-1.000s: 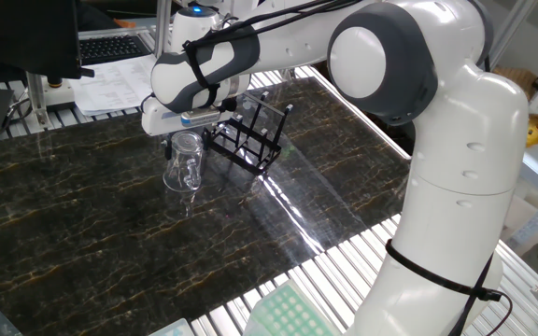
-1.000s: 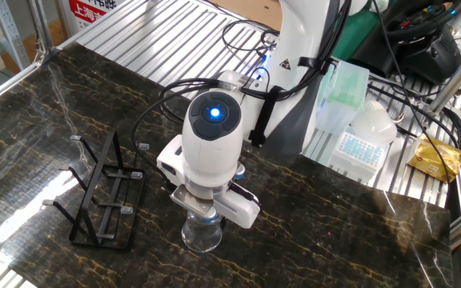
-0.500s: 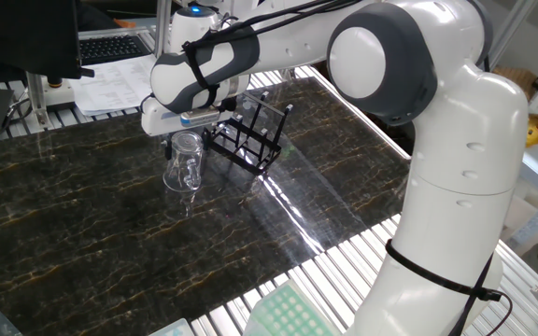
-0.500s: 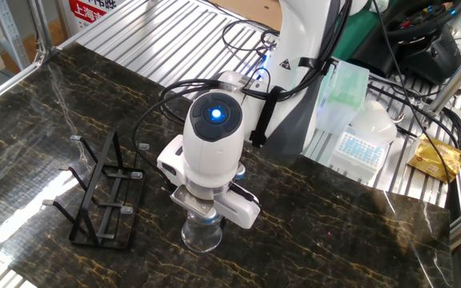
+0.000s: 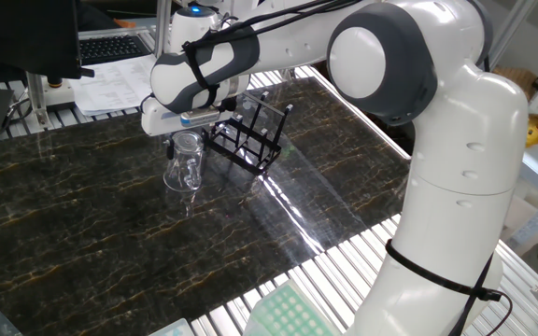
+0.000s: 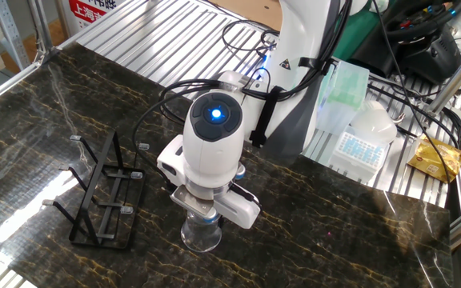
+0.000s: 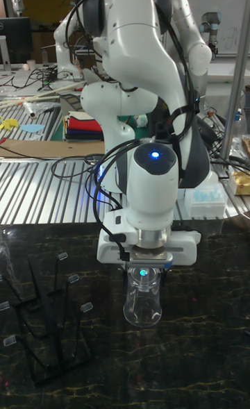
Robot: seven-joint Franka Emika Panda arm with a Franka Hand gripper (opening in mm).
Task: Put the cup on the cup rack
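Observation:
The cup (image 5: 183, 170) is a clear glass mug standing upside down on the dark marble table (image 5: 110, 243), its handle turned toward the camera in one fixed view. My gripper (image 5: 183, 142) points straight down onto its top, with a finger on either side of the base, not yet tight against the glass. The cup (image 6: 201, 237) shows just below the hand in the other fixed view, and the cup (image 7: 142, 306) rests on the tabletop in the tall view under the gripper (image 7: 144, 275). The black wire cup rack (image 5: 250, 140) stands right beside it, apart from the cup, with nothing on its pegs.
Papers and a keyboard (image 5: 110, 47) lie beyond the table's far edge. A ribbed metal surface (image 6: 174, 40) surrounds the marble. Pipette-tip boxes (image 6: 358, 148) and a yellow packet (image 6: 434, 160) sit off the table. The robot's own base and cables (image 6: 294, 72) stand close behind the hand.

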